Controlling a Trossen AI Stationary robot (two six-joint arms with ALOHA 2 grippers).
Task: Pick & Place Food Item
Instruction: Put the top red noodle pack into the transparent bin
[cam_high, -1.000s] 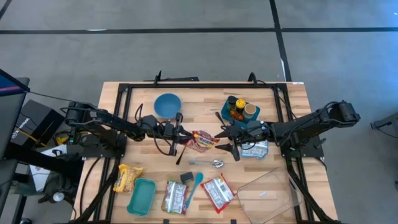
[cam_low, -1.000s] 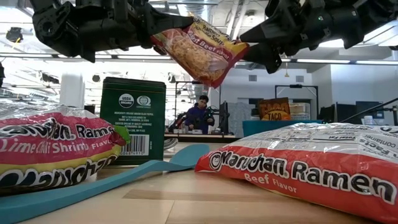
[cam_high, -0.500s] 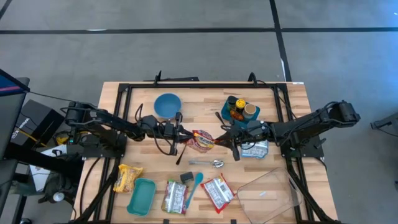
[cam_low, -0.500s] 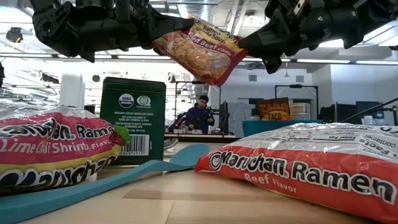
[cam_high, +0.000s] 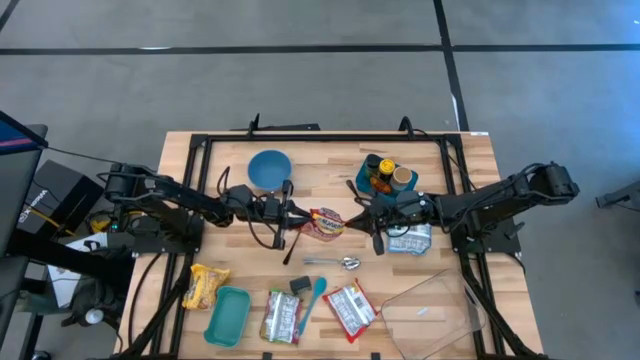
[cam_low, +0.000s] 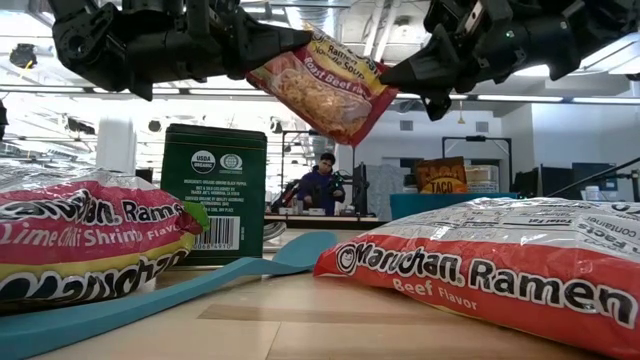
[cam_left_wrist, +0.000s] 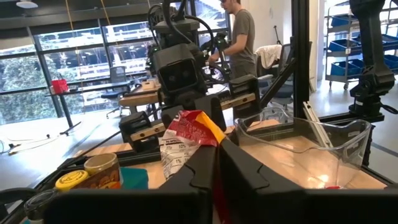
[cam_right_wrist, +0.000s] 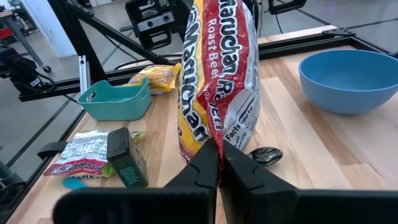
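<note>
- Overhead, the slatted wooden table (cam_high: 470, 160) with its black metal frame carries everything; the dark left arm reaches in from 9 o'clock, the right from 3 o'clock.
- At 5 o'clock lies a clear, rigid plastic bin (cam_high: 435, 310), rectangular with rounded corners.
- The smooth round blue bowl (cam_high: 269, 169) sits at 11 o'clock; a teal plastic tray (cam_high: 228, 315) lies at 7 o'clock.
- In the low view a glossy crinkled pack reads "Maruchan Ramen Beef Flavor" (cam_low: 500, 275); another reads "Lime Chili Shrimp Flavor" (cam_low: 95, 245).
- A green tin (cam_low: 214, 193) with "USDA Organic" seals stands upright by a flat teal spatula (cam_low: 150, 300).
- The Roast Beef ramen packet (cam_high: 327, 224), a red-and-yellow foil pouch marked "Maruchan", hangs above the table's centre, clear of the wood.
- The left gripper (cam_left_wrist: 214, 165) is clamped on one edge of that packet.
- The right gripper (cam_right_wrist: 219, 163) is pinched tight on the opposite edge.
- A shiny metal spoon (cam_high: 340, 263) lies just toward 6 o'clock of the packet.
</note>
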